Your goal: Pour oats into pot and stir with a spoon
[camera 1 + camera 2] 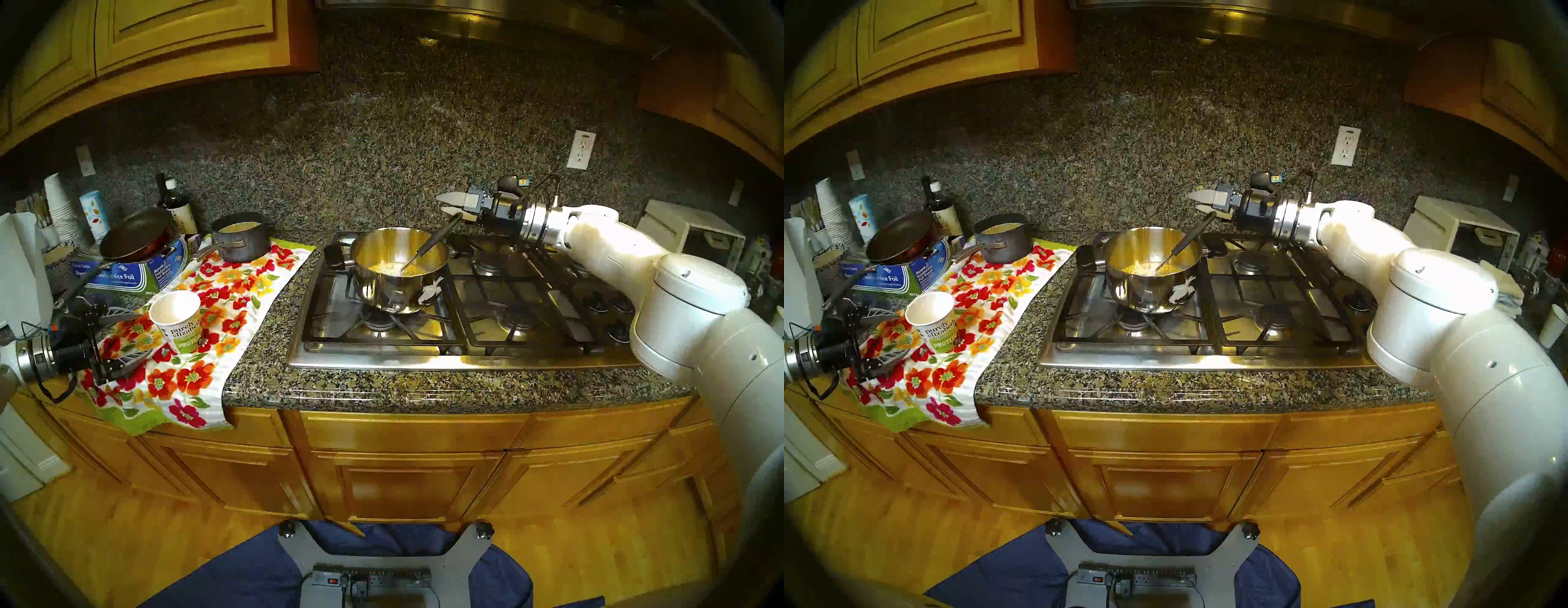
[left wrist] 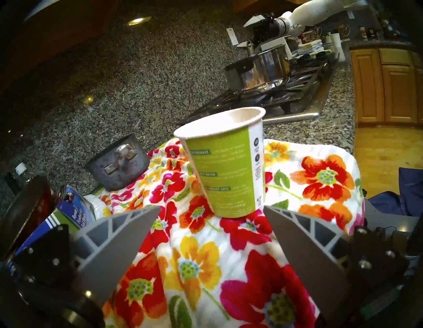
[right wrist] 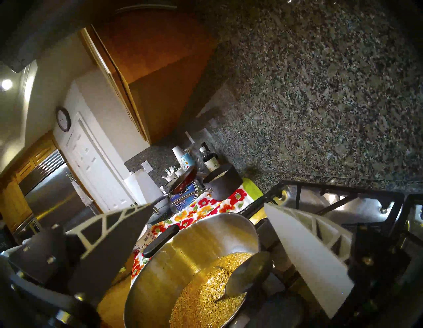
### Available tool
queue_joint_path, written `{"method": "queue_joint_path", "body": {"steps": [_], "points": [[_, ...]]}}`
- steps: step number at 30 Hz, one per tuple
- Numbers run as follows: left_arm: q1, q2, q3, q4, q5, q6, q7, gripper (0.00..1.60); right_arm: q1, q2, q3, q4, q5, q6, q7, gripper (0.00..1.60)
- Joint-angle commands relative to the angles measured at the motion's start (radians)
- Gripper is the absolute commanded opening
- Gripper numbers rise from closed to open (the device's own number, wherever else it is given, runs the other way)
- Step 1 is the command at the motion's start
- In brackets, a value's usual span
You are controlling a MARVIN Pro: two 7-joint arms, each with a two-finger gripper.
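spoon (image 1: 428,246) in pot (image 1: 396,293), pot on stove (image 1: 530,339)

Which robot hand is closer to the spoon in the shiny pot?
Right. The right gripper hangs open just above the spoon handle's tip; the left gripper is far off, by the paper cup.

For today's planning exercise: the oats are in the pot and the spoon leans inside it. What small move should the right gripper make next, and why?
Probably ease the open right gripper down around the spoon handle and close; it hovers just above the handle's tip, and the oats in the pot look unstirred.
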Motion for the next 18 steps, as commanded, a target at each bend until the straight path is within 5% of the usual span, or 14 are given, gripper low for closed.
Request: {"method": "queue_joint_path", "body": {"steps": [1, 18], "points": [[0.026, 0.018, -0.062, -0.001, -0.022, -0.002, -0.104, 1.6, 0.025, 0.0, 0.0, -0.017, -0.002, 0.0, 0.015, 1.6], [0.092, 0.019, -0.125, -0.01, -0.026, 0.002, -0.107, 1.6, 0.032, -0.004, -0.005, -0.059, -0.017, -0.017, 0.015, 1.6]]}}
